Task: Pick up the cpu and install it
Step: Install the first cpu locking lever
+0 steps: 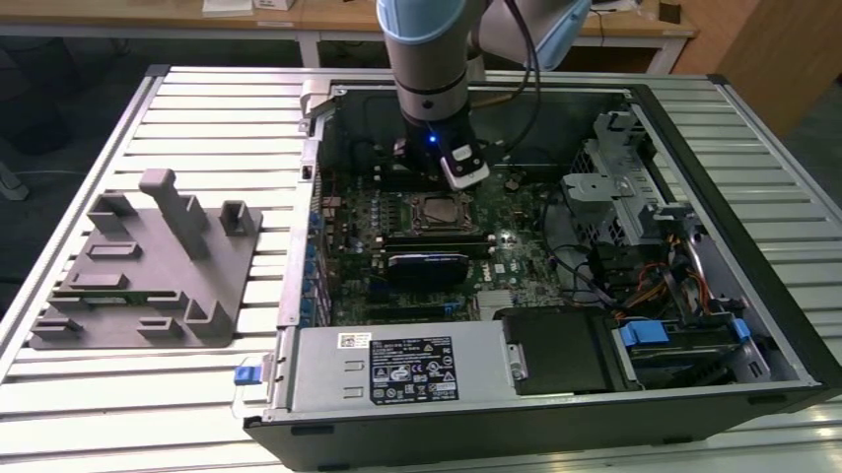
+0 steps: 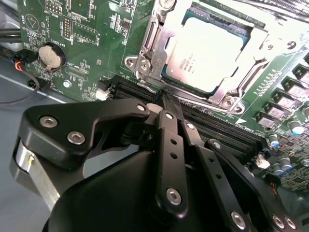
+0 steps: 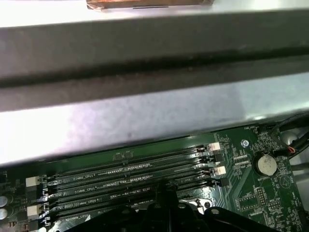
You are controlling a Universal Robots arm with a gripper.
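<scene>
Inside the open computer case [image 1: 736, 296] on the slatted table [image 1: 197, 108], the cpu [image 1: 436, 209] sits in its socket on the green motherboard [image 1: 520, 256], framed by the metal retention bracket [image 2: 149, 58]. In the second wrist view the cpu [image 2: 205, 48] shows its pale metal top lying flat within that frame, with the bracket's lever and screws along one side.

The gripper [image 2: 166, 99] hangs above the board just beside the socket, over the black memory slots [image 3: 130, 176]. Its black fingers [image 2: 169, 145] lie pressed together with no gap between the tips, and they have hold of nothing. The tips point at the slots between the socket and the case wall, near the cpu but not touching it.

A round coin battery [image 2: 50, 55] sits on the board off to one side. In the exterior view a grey plastic tray [image 1: 145, 266] with upright posts rests on the table at the exterior view's left, well apart from the case.
</scene>
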